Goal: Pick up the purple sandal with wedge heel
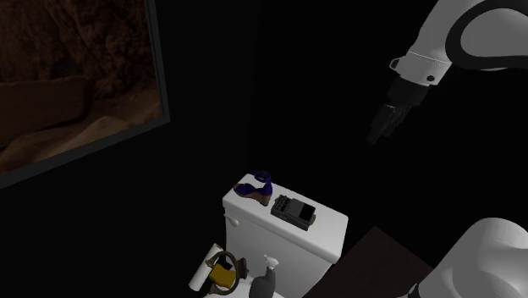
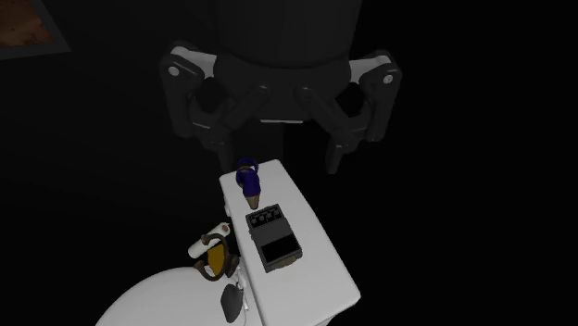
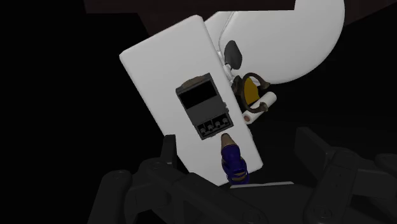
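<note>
The purple sandal [image 1: 256, 188] with a brown wedge heel stands at one end of a white toilet tank lid [image 1: 326, 235]. The second exterior view shows the sandal [image 2: 248, 179] at the lid's far end [image 2: 315, 273]. My black gripper [image 1: 383, 124] hangs high in the air, well above and to the shoulder view's right of the sandal, touching nothing. In the wrist view the gripper [image 3: 236, 147] is open. Its fingers [image 3: 168, 151] stand wide apart, and the sandal [image 3: 233, 163] lies far below between them.
A black box-shaped device [image 1: 294, 212] with knobs lies on the lid beside the sandal. Below the tank are a yellow object in a dark ring [image 1: 222, 273], a white roll [image 2: 208, 241] and a spray bottle [image 1: 267, 278]. A framed picture [image 1: 76, 76] hangs at the left.
</note>
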Robot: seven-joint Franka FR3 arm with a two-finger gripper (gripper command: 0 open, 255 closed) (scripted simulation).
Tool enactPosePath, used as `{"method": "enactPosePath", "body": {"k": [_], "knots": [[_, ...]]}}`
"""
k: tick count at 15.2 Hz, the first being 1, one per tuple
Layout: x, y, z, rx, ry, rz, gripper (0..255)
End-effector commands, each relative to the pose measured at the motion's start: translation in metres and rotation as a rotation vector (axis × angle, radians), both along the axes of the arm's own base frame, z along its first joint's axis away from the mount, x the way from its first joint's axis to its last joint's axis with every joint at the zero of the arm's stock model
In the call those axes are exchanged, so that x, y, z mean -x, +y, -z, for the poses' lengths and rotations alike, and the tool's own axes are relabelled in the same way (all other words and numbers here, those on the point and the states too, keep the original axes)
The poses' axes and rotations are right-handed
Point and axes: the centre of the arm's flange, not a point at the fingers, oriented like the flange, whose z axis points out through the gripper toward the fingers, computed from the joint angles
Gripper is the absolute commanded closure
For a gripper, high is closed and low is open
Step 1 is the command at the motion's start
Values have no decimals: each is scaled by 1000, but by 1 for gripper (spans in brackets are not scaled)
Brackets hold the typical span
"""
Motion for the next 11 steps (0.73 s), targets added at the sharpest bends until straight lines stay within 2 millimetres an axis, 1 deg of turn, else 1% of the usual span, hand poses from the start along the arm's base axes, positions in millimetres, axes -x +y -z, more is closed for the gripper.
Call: {"method": "enactPosePath", "body": {"k": [1,11], "knots": [[0,0,0,0,0,0,0],[-108,54,71,72,38,38,0]]}}
